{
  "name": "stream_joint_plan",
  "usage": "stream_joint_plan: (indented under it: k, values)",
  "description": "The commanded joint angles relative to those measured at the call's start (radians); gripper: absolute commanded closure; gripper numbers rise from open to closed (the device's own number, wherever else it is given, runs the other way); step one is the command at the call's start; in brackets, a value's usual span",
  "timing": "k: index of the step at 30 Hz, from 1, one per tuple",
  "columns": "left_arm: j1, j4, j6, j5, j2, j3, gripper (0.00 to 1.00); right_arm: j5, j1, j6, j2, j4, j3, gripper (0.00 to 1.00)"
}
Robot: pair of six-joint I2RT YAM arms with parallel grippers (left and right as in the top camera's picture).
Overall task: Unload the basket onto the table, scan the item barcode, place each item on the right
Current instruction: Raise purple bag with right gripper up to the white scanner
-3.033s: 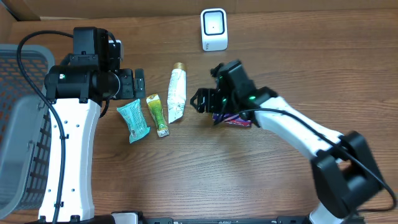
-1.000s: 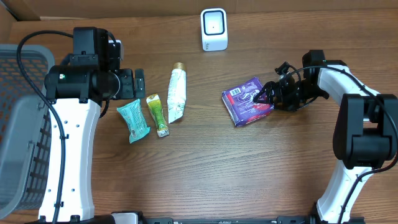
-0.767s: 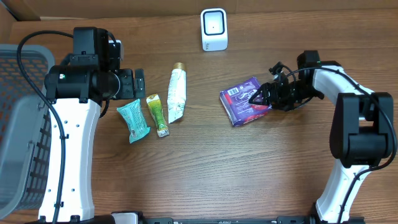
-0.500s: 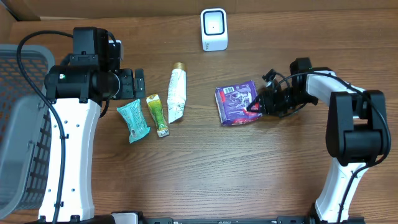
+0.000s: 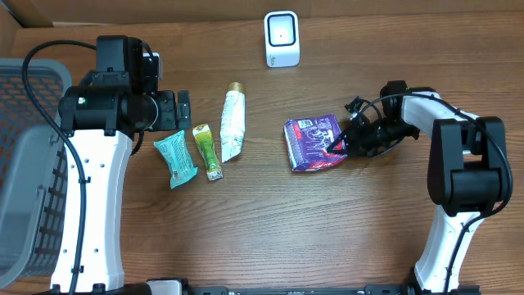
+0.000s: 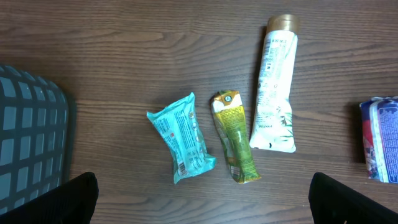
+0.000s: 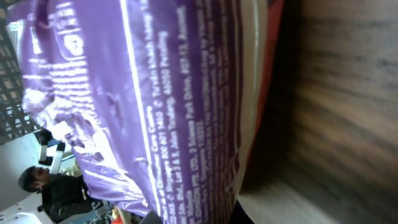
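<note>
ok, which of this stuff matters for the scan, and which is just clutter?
In play: purple pack; right gripper, shut on its edge; scanner.

Lying about: teal pack; green sachet; tube; basket.

Purple packet (image 6: 380, 140) cut by right edge; basket (image 5: 12, 82) cropped left.

We read this as a lab's mock shop checkout: wood-grain table (image 5: 270, 238), white barcode scanner (image 5: 282, 38), grey mesh basket (image 5: 24, 90), teal packet (image 5: 175, 159), tube (image 5: 233, 124).
</note>
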Motion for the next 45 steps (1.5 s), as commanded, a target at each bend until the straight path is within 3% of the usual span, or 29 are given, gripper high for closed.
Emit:
stream_joint_plan:
  k: [1, 7, 11, 15, 17, 21, 27, 33, 39, 45]
  values:
    - [0.000, 0.000, 0.002, 0.011, 0.006, 0.012, 0.01, 0.053, 0.005, 0.021, -0.095, -0.038, 0.091, 0.96]
    - [0.000, 0.000, 0.002, 0.011, 0.006, 0.012, 0.00, 0.387, 0.047, 0.235, -0.270, -0.061, 0.245, 0.96]
    - [0.000, 0.000, 0.002, 0.011, 0.006, 0.012, 0.01, 0.794, 0.153, 0.371, -0.349, -0.019, 0.353, 0.96]
    - [0.000, 0.000, 0.002, 0.011, 0.006, 0.012, 0.01, 1.244, 0.288, 0.382, -0.355, 0.098, 0.420, 0.96]
    - [0.000, 0.000, 0.002, 0.011, 0.006, 0.012, 0.00, 1.444, 0.353, 0.293, -0.353, 0.214, 0.419, 0.96]
    - [0.000, 0.000, 0.002, 0.011, 0.006, 0.012, 0.01, 1.646, 0.440, -0.080, -0.315, 0.509, 0.419, 0.96]
    - [0.000, 0.000, 0.002, 0.011, 0.006, 0.012, 0.01, 1.744, 0.470, -0.553, -0.217, 0.935, 0.419, 0.96]
    - [0.000, 0.000, 0.002, 0.011, 0.006, 0.012, 0.01, 1.745, 0.467, -0.880, -0.067, 1.258, 0.419, 0.96]
    - [0.000, 0.000, 0.002, 0.011, 0.006, 0.012, 0.00, 1.720, 0.467, -1.082, 0.058, 1.411, 0.419, 0.96]
    - [0.000, 0.000, 0.002, 0.011, 0.006, 0.012, 0.00, 1.718, 0.467, -1.138, 0.124, 1.483, 0.419, 0.96]
